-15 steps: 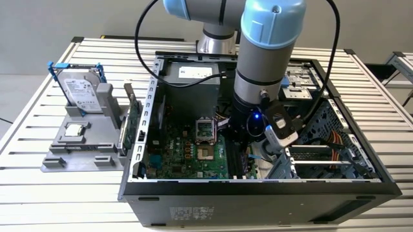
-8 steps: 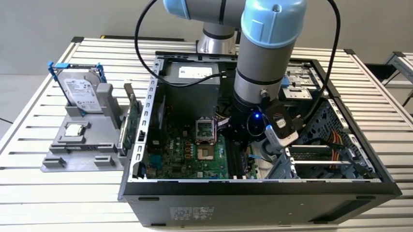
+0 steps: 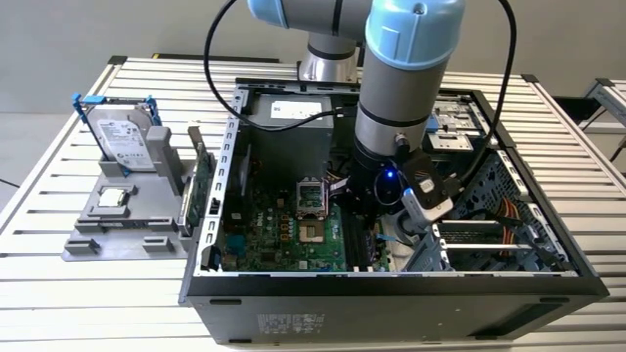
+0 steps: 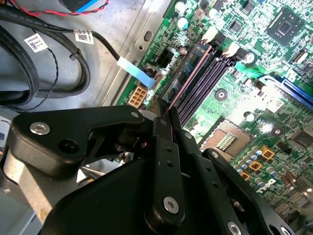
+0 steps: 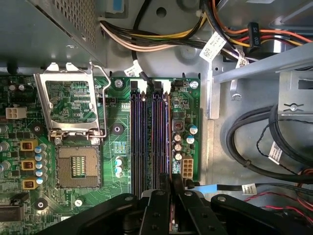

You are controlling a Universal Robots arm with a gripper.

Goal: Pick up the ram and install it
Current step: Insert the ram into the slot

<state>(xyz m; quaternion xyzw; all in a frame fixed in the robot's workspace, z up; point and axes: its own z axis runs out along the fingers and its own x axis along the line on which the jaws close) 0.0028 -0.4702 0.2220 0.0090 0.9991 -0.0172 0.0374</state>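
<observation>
gripper [image 4: 164,117]: clamped on the ram [image 4: 188,78], low inside the case [image 3: 391,282]
ram: edge-on over the slots [image 5: 149,142], beside the open CPU socket [image 5: 78,164]
nearby: cables [image 5: 254,147] crowd the side

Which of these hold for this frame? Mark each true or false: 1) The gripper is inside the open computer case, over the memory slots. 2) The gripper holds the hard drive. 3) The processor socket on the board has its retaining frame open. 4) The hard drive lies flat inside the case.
1) True. The gripper is down inside the computer case, over the memory slots.
2) False. The ram, seen edge-on, runs from between its fingers along a slot; the hard drive is away on the table.
3) True. The socket lies uncovered, its frame swung up.
4) False. It stands upright in a grey holder outside the case, at the exterior view's left.
</observation>
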